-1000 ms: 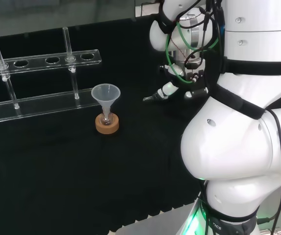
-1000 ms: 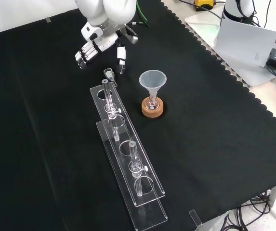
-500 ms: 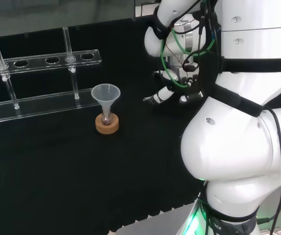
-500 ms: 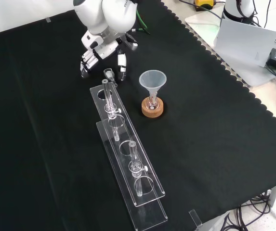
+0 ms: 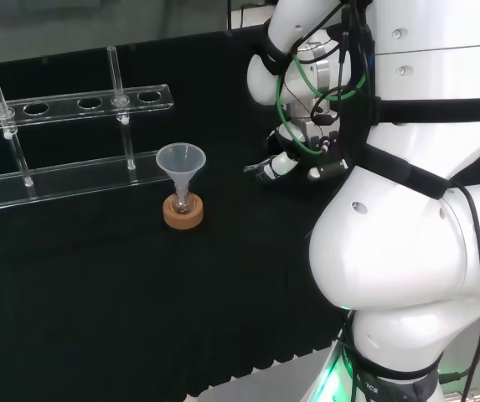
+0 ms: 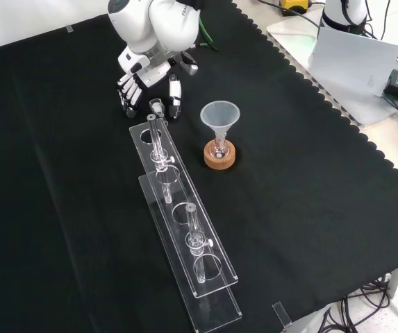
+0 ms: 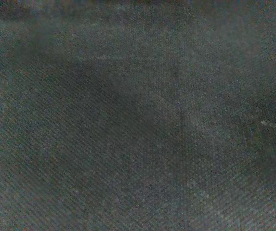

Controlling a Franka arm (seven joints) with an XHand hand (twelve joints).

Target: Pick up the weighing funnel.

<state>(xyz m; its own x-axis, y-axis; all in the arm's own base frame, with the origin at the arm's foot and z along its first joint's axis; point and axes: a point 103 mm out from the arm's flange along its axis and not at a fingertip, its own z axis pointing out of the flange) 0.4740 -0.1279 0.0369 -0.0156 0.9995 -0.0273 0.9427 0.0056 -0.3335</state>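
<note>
The weighing funnel (image 6: 156, 106), a small clear piece, lies on the black cloth just beyond the far end of the tube rack in the front view. The hand (image 6: 148, 73) hangs low over it, open, pointing down at the cloth. Its fingers (image 6: 128, 96) stand to the left of the piece and its thumb (image 6: 175, 98) to the right, and I cannot tell whether either touches it. In the head view the hand (image 5: 288, 159) sits low beside the arm's white links. The wrist view has cloth close up.
A clear two-tier tube rack (image 6: 185, 229) with two glass tubes runs from the weighing funnel towards the front. The big funnel (image 6: 220, 116) stands in a small flask on a cork ring (image 6: 221, 155), right of the hand. The arm's white links (image 5: 407, 184) stand at the head view's right.
The hand has come down and nearer the rack's end. Its fingers and thumb now stand either side of the weighing funnel, which lies where it was.
</note>
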